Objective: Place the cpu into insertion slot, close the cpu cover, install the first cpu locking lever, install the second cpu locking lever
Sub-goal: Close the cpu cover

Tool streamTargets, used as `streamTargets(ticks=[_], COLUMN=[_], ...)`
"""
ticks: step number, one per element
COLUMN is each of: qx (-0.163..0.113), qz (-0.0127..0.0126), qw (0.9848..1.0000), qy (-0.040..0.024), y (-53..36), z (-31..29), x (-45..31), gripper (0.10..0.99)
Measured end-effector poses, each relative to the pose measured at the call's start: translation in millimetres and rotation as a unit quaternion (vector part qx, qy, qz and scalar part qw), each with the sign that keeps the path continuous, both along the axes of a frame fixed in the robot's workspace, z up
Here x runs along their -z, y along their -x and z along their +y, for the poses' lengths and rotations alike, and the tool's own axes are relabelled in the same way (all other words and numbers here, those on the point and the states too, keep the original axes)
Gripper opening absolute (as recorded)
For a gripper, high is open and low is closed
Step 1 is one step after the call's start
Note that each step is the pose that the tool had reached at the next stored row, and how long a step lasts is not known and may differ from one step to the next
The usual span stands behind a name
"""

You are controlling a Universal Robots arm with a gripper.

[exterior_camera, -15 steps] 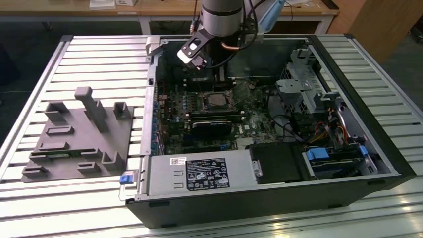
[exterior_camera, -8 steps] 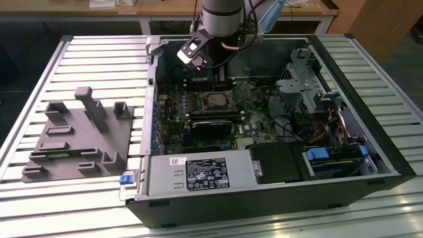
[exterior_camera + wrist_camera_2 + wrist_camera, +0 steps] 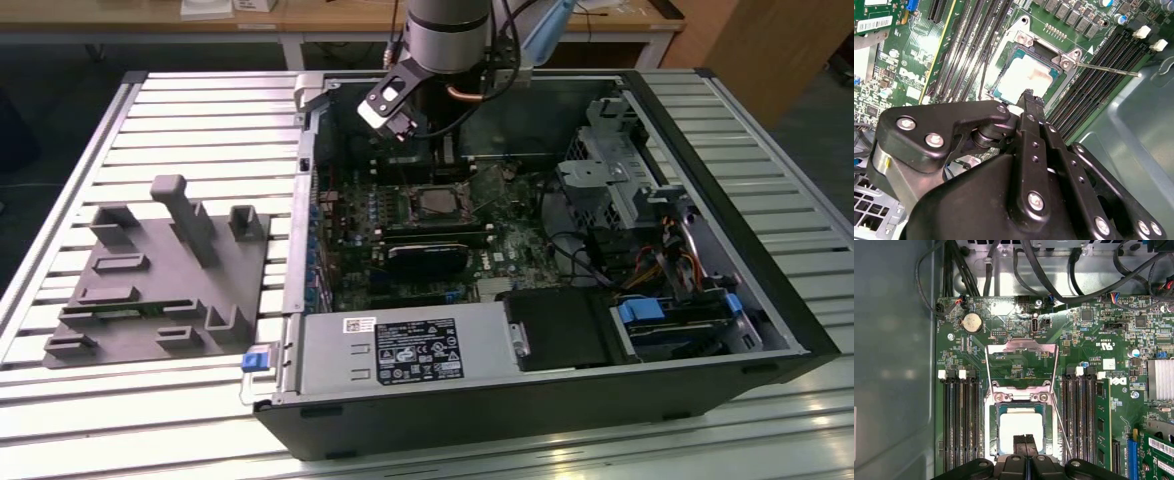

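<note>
Silvery-beige cpu point(image 3: 1020, 424) flat in insertion slot point(image 3: 989, 435) | cpu cover point(image 3: 1021, 346) raised — square frame | end effector point(image 3: 1026, 439) tips together

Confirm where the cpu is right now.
In both wrist views the cpu lies in the insertion slot, between the two banks of memory slots, with the gripper poised over it. The cpu cover stands open beside it.

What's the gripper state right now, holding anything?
Gripper: shut, fingertips together just above the cpu, holding nothing. The cpu lies in the insertion slot; the cpu cover stands open.
</note>
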State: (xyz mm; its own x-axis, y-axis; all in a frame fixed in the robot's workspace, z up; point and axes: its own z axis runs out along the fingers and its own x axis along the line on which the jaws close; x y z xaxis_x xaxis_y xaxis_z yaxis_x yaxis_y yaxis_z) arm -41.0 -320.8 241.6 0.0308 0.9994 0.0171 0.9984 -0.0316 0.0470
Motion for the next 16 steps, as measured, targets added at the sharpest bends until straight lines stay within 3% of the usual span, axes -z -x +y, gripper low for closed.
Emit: streamTargets(ticks=[5,13,16], qx=[0.000,0.000,0.000], qz=[-0.0001,-0.0001,-0.0002], qw=[1.0000,1.0000,1.0000], qy=[0.0001,0.0001,-0.0001], y=[0.0,0.0,0.0], z=[0.0,0.0,0.0], x=[-2.2,-17.5,-17.5], gripper=[0.106,0.106,0.106])
